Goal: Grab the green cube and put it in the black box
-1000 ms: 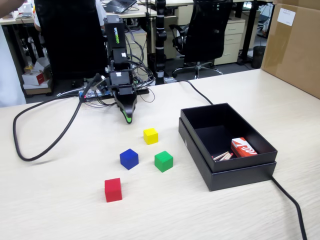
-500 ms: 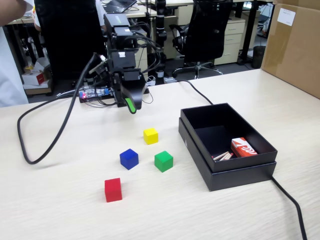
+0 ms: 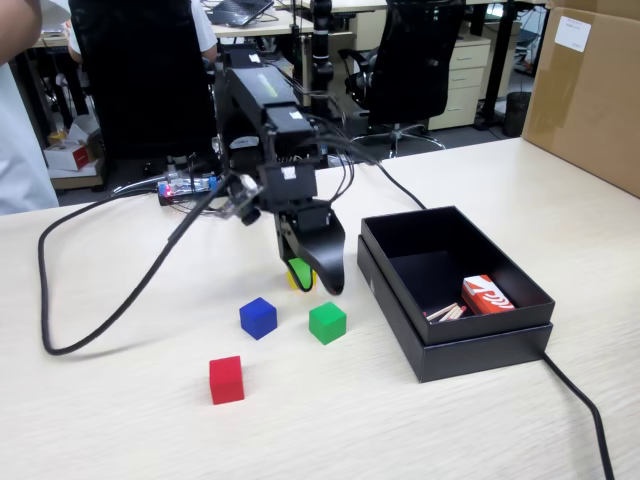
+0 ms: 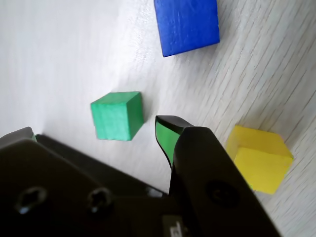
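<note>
The green cube (image 3: 327, 322) sits on the pale wooden table, just left of the black box (image 3: 455, 345). My gripper (image 3: 315, 282) hangs above the table just behind the green cube, over the yellow cube. In the wrist view the gripper (image 4: 96, 127) is open, with one green-padded fingertip (image 4: 165, 133) at right and the other at the far left edge. The green cube (image 4: 117, 116) lies on the table beyond the tips, between their lines, untouched. Nothing is held.
A blue cube (image 3: 258, 317), a red cube (image 3: 226, 379) and a yellow cube (image 4: 259, 158) lie near the green one. The black box holds a red-and-white pack (image 3: 487, 294). A brown cardboard box (image 3: 590, 90) stands at back right. Black cables (image 3: 100, 300) loop across the table.
The arm has swung forward and to the right, from near its base to above the yellow cube, close to the green cube. The cubes have not moved.
</note>
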Robot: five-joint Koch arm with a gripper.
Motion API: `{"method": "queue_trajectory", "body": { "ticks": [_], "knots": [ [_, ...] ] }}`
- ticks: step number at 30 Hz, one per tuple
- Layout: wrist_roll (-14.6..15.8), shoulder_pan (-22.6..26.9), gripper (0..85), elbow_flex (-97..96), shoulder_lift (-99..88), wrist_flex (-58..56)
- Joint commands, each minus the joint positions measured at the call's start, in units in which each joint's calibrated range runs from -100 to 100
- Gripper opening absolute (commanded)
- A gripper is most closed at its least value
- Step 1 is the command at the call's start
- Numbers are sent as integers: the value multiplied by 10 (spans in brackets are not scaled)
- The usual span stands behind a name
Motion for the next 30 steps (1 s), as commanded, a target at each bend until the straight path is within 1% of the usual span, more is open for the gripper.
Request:
{"method": "queue_trajectory", "body": {
  "ticks": [1, 7, 10, 15, 16, 20, 23, 24, 27, 30],
  "knots": [
    [-5, 4, 475, 56, 21, -4],
    [-4, 4, 472, 88, 95, -4],
    [-4, 4, 436, 97, 119, -4],
    [-2, 3, 419, 100, 143, -40],
    [-1, 3, 380, 101, 146, -46],
    [7, 1, 170, 99, 150, -49],
    [12, -1, 33, 97, 147, -49],
    [14, -2, 9, 97, 144, -50],
    [18, -1, 9, 97, 128, -79],
    [30, 11, 9, 107, 15, -125]
  ]
}}
